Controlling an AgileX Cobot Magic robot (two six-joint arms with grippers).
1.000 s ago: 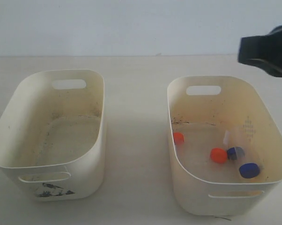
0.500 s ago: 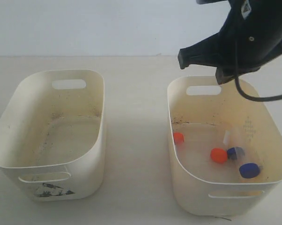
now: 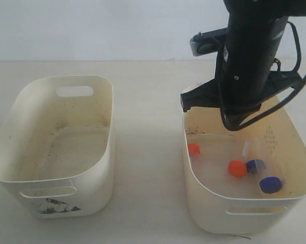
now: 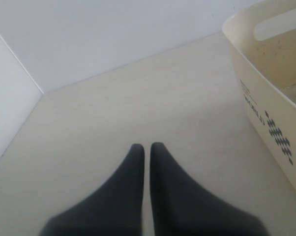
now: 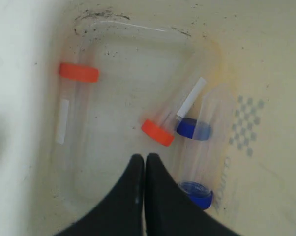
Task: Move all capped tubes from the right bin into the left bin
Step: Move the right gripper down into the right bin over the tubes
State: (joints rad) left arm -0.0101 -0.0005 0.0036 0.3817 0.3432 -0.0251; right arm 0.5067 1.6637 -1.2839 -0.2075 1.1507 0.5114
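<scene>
Exterior: my right arm (image 3: 249, 61) hangs over the far rim of the right bin (image 3: 244, 211); four capped tubes (image 3: 237, 168) lie inside; the left bin (image 3: 92, 188) stands apart.
Left wrist: left pincer (image 4: 144, 146) pressed together over open worktop (image 4: 138, 98), a cream bin (image 4: 271, 113) alongside.
Right wrist: right pincer (image 5: 140, 157) pressed together above the tubes, walls close around.

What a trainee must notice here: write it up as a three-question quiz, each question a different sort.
1. How many capped tubes lie in the right bin? A two, B four, C six.
2. True or false: the left bin holds no tube.
3. Fill in: the right gripper, over the right bin, has its jaws ____.
Key: 1 B; 2 true; 3 shut.
</scene>
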